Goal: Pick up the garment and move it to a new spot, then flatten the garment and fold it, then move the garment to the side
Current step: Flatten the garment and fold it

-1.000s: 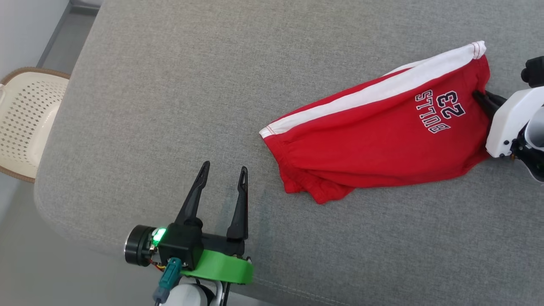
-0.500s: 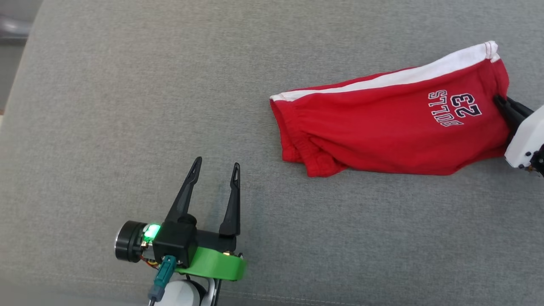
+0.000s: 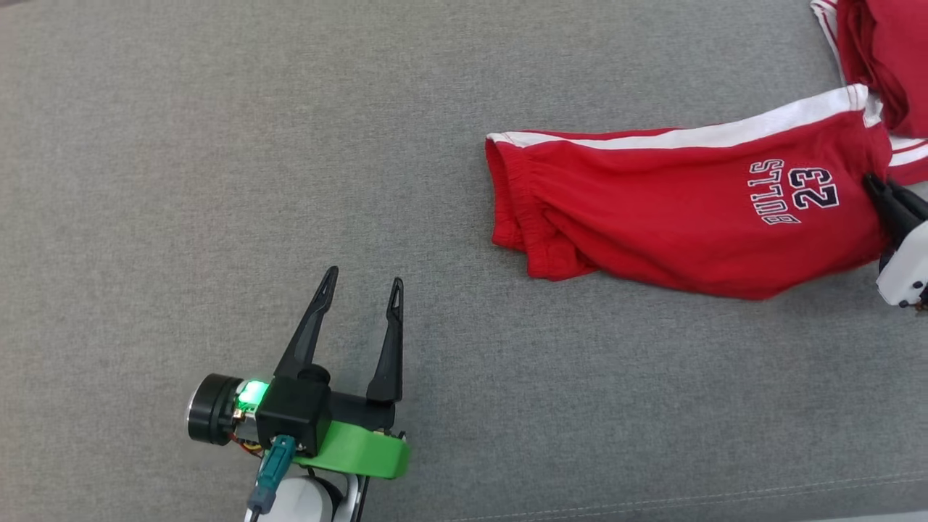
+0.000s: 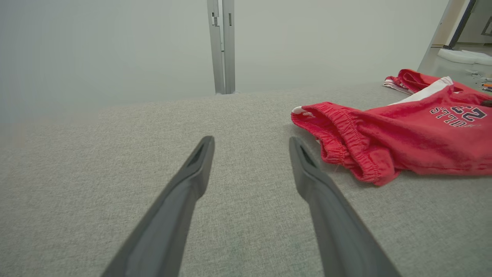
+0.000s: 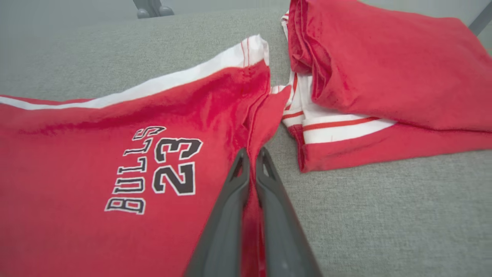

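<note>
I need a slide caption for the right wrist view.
Right gripper pinches the edge of the red shorts beside another folded red garment.

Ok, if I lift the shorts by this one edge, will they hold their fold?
Probably not: the shorts look soft and floppy, creasing toward the shut right gripper. They are likely light; the waistband bunches loosely, so it should trail and sag. The cushion weave may drag on them.
</note>
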Robot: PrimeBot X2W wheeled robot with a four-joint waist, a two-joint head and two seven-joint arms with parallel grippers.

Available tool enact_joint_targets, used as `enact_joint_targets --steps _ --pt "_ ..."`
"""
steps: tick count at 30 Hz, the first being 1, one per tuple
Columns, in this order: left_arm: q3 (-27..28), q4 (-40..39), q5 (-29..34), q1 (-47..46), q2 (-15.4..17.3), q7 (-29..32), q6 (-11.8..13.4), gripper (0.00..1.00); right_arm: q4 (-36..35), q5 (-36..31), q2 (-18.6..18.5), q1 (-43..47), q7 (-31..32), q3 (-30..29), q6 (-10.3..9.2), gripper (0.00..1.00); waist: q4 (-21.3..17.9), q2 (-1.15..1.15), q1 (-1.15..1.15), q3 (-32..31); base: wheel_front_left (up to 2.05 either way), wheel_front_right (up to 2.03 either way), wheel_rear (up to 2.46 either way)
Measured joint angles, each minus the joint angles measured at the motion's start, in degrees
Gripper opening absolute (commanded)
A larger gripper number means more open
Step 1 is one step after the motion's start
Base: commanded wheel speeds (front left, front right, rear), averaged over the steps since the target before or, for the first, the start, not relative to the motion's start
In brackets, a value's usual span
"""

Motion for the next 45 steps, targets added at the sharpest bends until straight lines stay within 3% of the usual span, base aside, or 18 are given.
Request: enact_joint_targets --steps 7,14,26,36,37,38,39,45 --pt "-0.23 1.05 0.09 0.56 -0.07 0.00 -0.27 1.00 -5.09 -3.90 2.19 -1.86 4.35 -3.68 0.00 0.00 -0.90 0.00 0.00 -1.74 0.00 0.00 0.00" --pt "-1.36 1.92 -0.67 0.79 -0.19 0.00 -0.10 1.00 -14.52 -9.29 6.05 -1.86 12.05 -8.39 -0.03 0.00 0.93 0.00 0.00 -3.22 0.00 0.00 0.00" --pt "-4.16 2.98 -3.99 0.99 -0.26 0.00 1.35 1.00 -30.78 -18.97 17.22 3.90 25.03 -14.06 -0.04 0.00 6.93 0.00 0.00 -4.68 0.00 0.00 0.00" --pt "-6.19 3.23 -5.60 0.74 -0.25 0.00 2.12 1.00 -30.30 -24.61 27.25 6.30 27.59 -13.14 -0.04 0.00 10.67 0.00 0.00 -4.73 0.00 0.00 0.00" --pt "-6.32 3.25 -5.66 0.70 -0.26 0.00 2.15 1.00 -29.82 -24.95 27.87 6.51 27.74 -12.90 -0.05 0.09 10.82 0.00 0.00 -4.51 0.00 0.00 0.00" --pt "-6.35 3.26 -5.67 0.62 -0.26 0.00 2.20 1.00 -29.53 -25.03 28.31 6.63 27.77 -12.73 -0.05 0.26 10.90 0.00 0.00 -4.35 0.00 0.00 0.00" --pt "-6.33 3.26 -5.67 0.52 -0.26 0.00 2.33 1.00 -29.36 -25.03 28.83 6.72 27.95 -12.62 -0.05 1.00 10.96 0.00 0.00 -4.14 0.00 0.00 0.00" --pt "-5.69 3.46 -5.67 0.47 -0.26 0.00 2.38 1.00 -32.47 -23.01 29.97 7.40 24.19 -14.41 -0.05 1.00 10.09 0.00 0.00 -3.66 0.00 0.00 0.00"
